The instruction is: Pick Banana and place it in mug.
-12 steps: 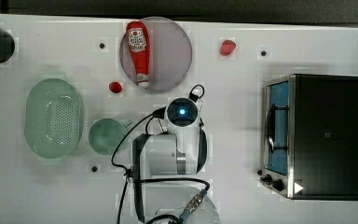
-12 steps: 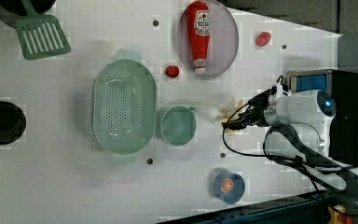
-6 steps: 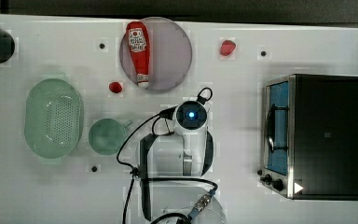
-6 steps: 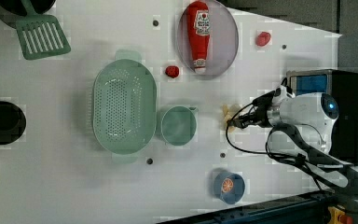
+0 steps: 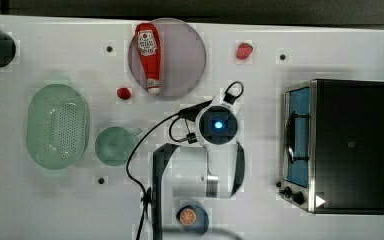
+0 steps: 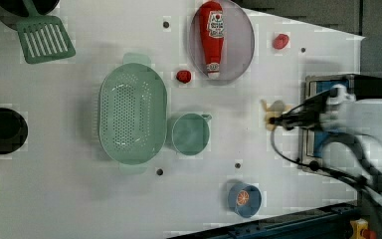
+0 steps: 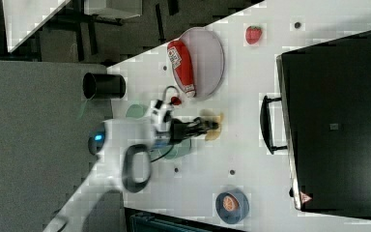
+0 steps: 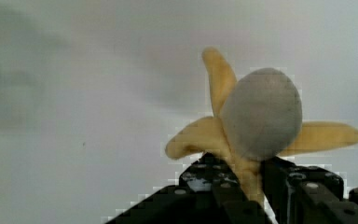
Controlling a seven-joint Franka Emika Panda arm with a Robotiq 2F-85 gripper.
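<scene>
The banana [image 8: 256,116] is pale yellow with its peel flaps spread and a grey-white tip. My gripper [image 8: 244,172] is shut on its lower end, with a black finger on each side. In the left view the banana [image 6: 273,113] sits at the tip of my gripper [image 6: 274,121], well toward the left view's right of the mug [image 6: 190,133]. The mug [image 5: 114,145] is pale green, round and has nothing in it. It stands beside the colander. In the right view the banana [image 7: 213,126] is at the fingers' end, over the white table.
The green colander [image 5: 57,125] is next to the mug. A ketchup bottle [image 5: 147,55] lies on a round plate [image 5: 185,55]. A toaster oven [image 5: 340,145] stands at the top view's right. A blue cup with an orange slice [image 5: 190,217] stands near the arm's base.
My fingers have closed from wide open onto the banana. Hand and banana have shifted toward the left view's right, away from the mug.
</scene>
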